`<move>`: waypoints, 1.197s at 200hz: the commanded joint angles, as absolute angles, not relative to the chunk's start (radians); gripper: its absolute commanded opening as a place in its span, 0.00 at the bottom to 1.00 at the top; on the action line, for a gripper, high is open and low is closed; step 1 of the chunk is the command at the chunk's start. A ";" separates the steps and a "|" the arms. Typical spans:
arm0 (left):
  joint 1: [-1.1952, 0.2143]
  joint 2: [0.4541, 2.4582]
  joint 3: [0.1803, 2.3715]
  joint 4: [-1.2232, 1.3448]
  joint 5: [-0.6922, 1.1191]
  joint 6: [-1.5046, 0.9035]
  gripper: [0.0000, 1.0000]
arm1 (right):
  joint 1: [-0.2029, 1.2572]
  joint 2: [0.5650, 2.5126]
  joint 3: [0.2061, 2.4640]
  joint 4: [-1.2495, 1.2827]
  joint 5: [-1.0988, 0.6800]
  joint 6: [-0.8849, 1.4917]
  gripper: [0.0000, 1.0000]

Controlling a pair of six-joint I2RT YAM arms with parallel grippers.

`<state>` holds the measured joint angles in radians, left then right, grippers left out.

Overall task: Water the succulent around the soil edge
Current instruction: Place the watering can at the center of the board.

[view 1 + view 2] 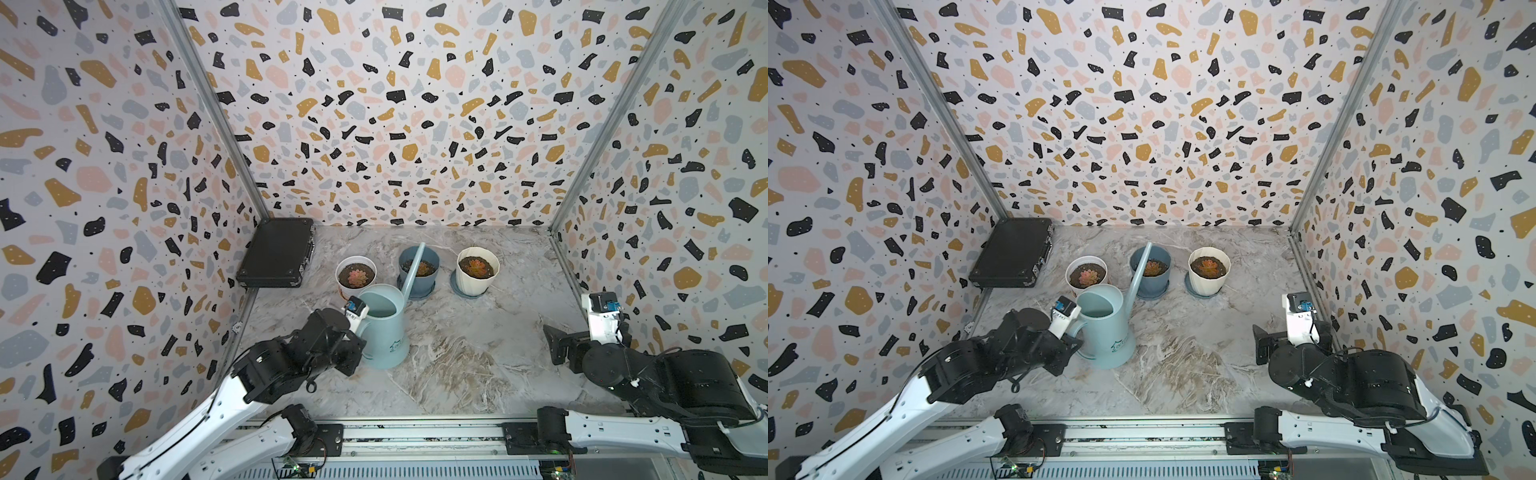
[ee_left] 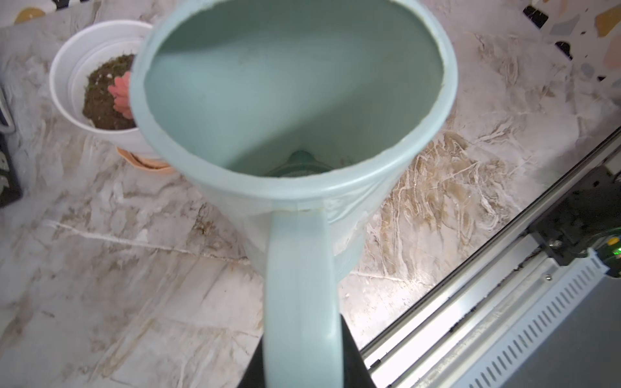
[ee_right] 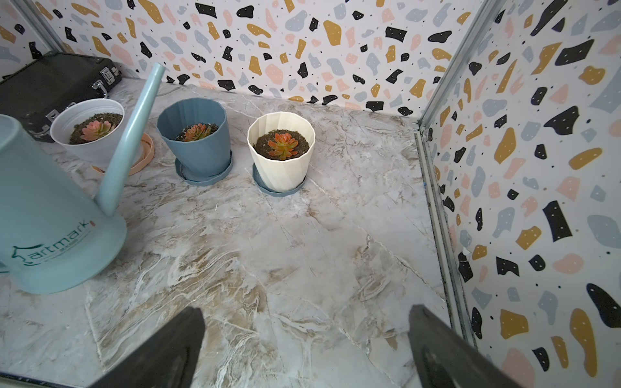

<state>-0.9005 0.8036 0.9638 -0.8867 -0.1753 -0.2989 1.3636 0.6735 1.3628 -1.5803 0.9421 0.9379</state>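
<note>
Your left claw (image 1: 360,332) is clamped on the handle of the watering can (image 1: 384,332), which stands just before the white pot (image 1: 355,275). Tip fast and the long spout (image 1: 412,268) could clip the blue pot (image 1: 419,266). Right claw (image 3: 307,342) gapes empty.

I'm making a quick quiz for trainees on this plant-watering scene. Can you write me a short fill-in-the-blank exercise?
1. The left gripper is shut on the ____ of the pale blue plastic watering can.
2. The number of potted succulents on the marble table is ____.
3. The right gripper holds nothing; its jaws stand ____.
4. The round white pot stands on a saucer coloured ____.

Missing words: handle; three; open; peach
</note>
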 commanded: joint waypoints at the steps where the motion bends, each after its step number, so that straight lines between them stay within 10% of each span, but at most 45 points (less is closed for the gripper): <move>1: -0.989 0.806 0.929 -0.694 -0.398 -0.288 0.00 | 1.368 0.687 1.387 -1.745 0.991 0.946 1.00; 239: -1.181 1.084 0.725 -0.196 -0.354 -0.385 0.02 | 1.368 0.704 1.351 -1.740 1.035 0.987 1.00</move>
